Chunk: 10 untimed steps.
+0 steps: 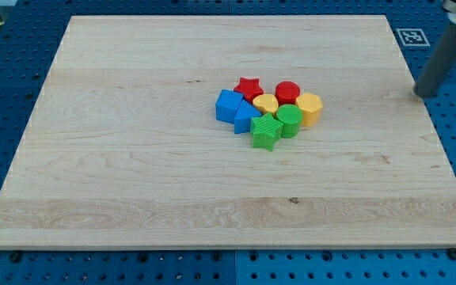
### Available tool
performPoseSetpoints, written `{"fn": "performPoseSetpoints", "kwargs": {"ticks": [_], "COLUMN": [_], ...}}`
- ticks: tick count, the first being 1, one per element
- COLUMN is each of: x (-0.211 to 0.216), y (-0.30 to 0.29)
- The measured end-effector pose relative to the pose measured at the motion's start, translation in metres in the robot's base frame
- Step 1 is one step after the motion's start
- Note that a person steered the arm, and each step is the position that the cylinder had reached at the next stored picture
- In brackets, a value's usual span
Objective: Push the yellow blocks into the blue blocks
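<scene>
Several blocks sit bunched together just above the middle of the wooden board. Two blue blocks lie at the cluster's left: a larger one and a smaller one, touching each other. A yellow block sits in the cluster's middle, right next to the smaller blue block. A yellow hexagonal block is at the cluster's right end. My tip is at the view's right edge, off the board's right side, far from all the blocks.
A red star and a red cylinder sit at the cluster's top. A green block and a green cylinder sit at its bottom. A fiducial marker lies beyond the board's top right corner.
</scene>
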State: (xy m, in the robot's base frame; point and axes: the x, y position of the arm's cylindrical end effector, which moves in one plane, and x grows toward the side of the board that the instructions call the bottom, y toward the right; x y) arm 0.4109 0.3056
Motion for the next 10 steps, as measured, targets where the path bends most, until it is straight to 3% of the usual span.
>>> {"fn": "performPoseSetpoints", "kwargs": {"ticks": [1, 2, 4, 7, 10], "x": [0.046, 0.054, 0.054, 0.009, 0.009], "y": [-0.005, -0.038, -0.132, -0.177, -0.279]}}
